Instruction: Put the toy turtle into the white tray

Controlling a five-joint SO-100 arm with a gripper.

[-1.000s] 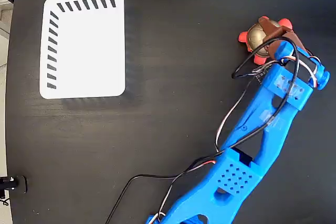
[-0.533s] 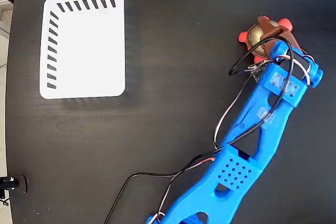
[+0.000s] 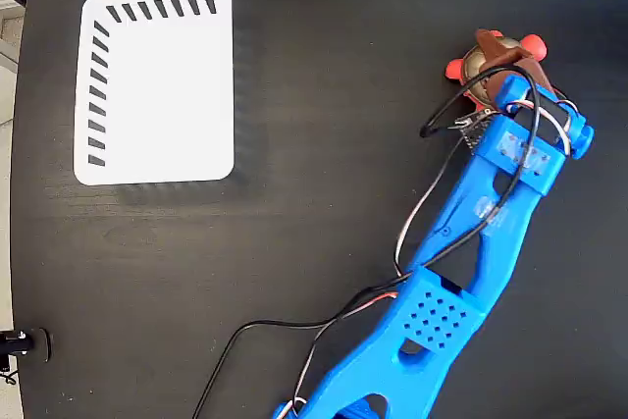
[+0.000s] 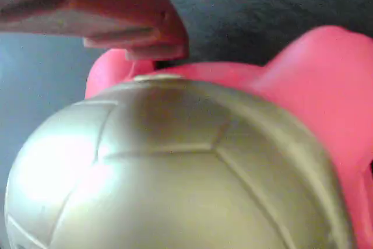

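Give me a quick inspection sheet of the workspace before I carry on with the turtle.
Surface: black table, matte, no spills seen.
Toy turtle: toy turtle upper right in the fixed view, on the table, far from the tray; its gold shell fills the wrist view.
White tray: white tray upper left, nothing in it.
Clutter: nothing seen.
Gripper: gripper right over the turtle; one brown finger lies past the shell top; whether the turtle is gripped cannot be told.
Cables: black, red and white cables run along the blue arm; a black one trails over the table.
Surroundings: pale floor at the left edge.
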